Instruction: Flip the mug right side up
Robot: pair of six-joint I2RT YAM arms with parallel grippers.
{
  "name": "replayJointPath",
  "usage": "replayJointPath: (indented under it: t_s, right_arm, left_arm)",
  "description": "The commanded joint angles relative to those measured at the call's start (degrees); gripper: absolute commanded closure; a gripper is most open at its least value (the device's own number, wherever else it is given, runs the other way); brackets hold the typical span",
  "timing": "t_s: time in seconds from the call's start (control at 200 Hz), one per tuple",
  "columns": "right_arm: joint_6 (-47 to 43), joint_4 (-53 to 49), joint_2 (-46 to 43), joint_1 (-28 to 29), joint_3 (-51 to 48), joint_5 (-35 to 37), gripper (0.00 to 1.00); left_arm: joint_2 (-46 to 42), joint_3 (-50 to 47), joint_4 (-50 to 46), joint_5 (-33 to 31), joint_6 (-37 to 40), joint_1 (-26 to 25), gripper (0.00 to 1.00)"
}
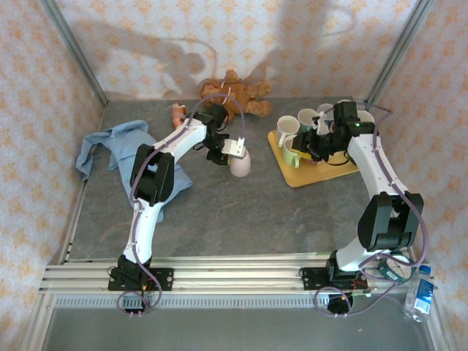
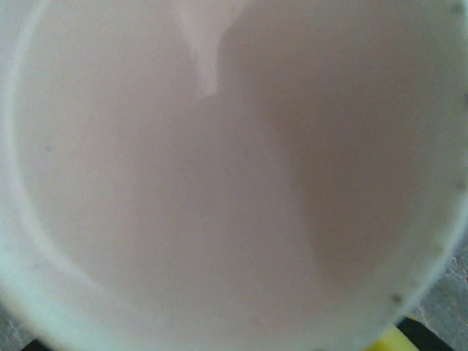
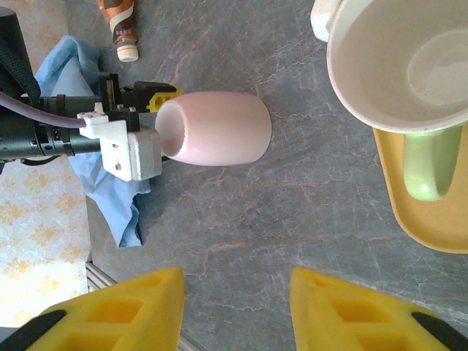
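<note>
One pink mug point(image 1: 240, 165) sits upside down against the left pincer point(image 1: 235, 151).

- No legible text, brand, number or sign anywhere from where I'm standing.
- Small brown bottle point(image 3: 123, 28) lying on the tabletop point(image 3: 307, 219): it has a label band with dark and light patches, but the print is too blurred to read.
- Clear plastic bottle point(image 1: 421, 294) off the near right corner: it has a blue wrap label, and the lettering is too small to make out.
</note>
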Motion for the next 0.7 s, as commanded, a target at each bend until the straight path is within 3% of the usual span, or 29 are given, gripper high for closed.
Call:
replayJointPath:
  t_s: [0.0,0.195,0.31,0.575,0.696]
  right_arm:
    - [-1.25,-0.84,0.07,0.18,0.85,0.55,0.58]
    - [-1.37,-0.85,0.04,0.18,0.49,0.47,0.58]
    - [-1.46,-0.87,0.01,0.17,0.41,0.46,0.58]
    - [-1.49,-0.67,-0.4,0.23,-0.12,0.55,0.58]
    - [-1.32,-0.15,-1.03,0.17,-0.88,0.54,0.58]
  left_arm:
    - [-0.99,1.99,-2.61,-1.08,-0.4,-0.5,0.66]
    - [-0.79,2.47,-2.02,-1.51,-2.21,-0.83,0.66]
    - [0.08,3.77,-2.45,-1.8,-4.42,-0.9,0.73]
    - [-1.34,3.14,-1.48,-1.85,-9.21,-0.85,0.99]
    - [-4.94,-2.11,3.22,-0.04,-11.66,-0.66,1.0]
